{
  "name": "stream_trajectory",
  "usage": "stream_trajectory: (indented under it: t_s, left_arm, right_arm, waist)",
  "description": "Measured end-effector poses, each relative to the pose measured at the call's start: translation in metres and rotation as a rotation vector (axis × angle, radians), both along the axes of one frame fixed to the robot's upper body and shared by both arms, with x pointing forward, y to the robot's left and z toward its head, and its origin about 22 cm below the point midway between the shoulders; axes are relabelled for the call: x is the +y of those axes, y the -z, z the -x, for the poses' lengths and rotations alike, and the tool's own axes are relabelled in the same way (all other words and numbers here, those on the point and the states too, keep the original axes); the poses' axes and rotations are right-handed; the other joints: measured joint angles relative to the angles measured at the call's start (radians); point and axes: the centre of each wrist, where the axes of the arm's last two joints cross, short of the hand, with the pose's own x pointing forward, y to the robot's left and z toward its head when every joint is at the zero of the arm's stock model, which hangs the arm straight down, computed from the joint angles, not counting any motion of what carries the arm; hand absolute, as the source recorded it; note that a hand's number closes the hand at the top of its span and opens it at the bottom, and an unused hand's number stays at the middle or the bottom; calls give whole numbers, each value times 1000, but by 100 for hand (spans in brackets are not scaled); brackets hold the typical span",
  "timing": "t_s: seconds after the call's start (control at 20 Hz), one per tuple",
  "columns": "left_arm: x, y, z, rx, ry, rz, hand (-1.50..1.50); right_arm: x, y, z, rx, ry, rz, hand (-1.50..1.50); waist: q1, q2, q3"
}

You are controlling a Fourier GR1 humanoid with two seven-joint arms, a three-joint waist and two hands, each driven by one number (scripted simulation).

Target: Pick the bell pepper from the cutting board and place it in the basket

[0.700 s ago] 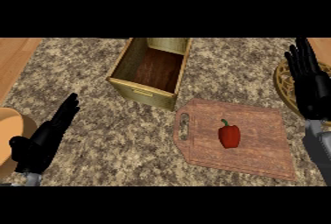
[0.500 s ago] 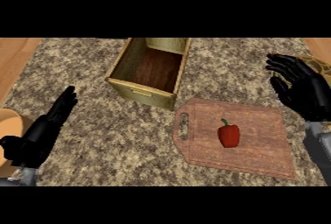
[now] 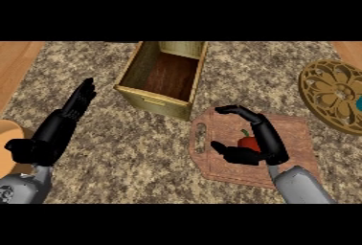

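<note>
While the right hand (image 3: 258,143) arches over the cutting board (image 3: 297,139), its fingers (image 3: 240,113) curl in a wide hook whose tips point toward the board's handle end, and its thumb (image 3: 228,150) reaches out below them. Between those fingers and the thumb, tucked against the palm side, sits the red bell pepper (image 3: 247,142) with its green stem up; only part of it shows, and it rests on the board. Whether the hand touches the pepper cannot be told, since the fingers arch past it rather than close round it.

Beyond the fingertips, up and to the left, stands the basket (image 3: 152,95), an open wooden box with pale walls and a dark floor, its near corner just beside the board's handle slot. Both sit on the speckled stone worktop (image 3: 141,148).

Well apart to the right of the right hand's knuckles lies a round patterned plate (image 3: 332,98) at the worktop's edge, with something blue on it at the frame's border.

At the left side of the view the left hand (image 3: 67,117) rests with fingers (image 3: 83,93) straight and together, pointing up toward the basket's left wall but well short of it, holding nothing. Just left of that hand, a tan rounded object (image 3: 8,160) shows at the frame's edge.
</note>
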Motion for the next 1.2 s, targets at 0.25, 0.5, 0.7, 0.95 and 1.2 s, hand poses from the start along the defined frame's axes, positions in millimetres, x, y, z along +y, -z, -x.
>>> stream_trajectory:
  t_s: [0.25, 0.5, 0.7, 0.95, 1.2]
  left_arm:
    - [2, -2, -5, -3, -11, -1, 0]
    - [2, 5, -1, 12, -25, -2, 0]
    - [6, 5, -1, 15, -27, -8, 0]
    - [7, 7, -1, 16, -25, -8, 0]
    - [4, 5, -2, -1, -20, -2, 0]
  right_arm:
    - [22, -3, 11, -40, 162, 202, -150]
    - [1, -39, -1, -95, 345, 449, -150]
    - [-17, -68, -7, -34, 387, 713, -150]
    - [-12, -111, 1, 143, 314, 928, -150]
    - [-6, -159, 25, 290, 239, 1012, -150]
  waist:
    - [-16, -9, -3]
    - [-35, -20, -7]
    - [-40, -24, -9]
    - [-38, -21, -8]
    - [-31, -15, -4]
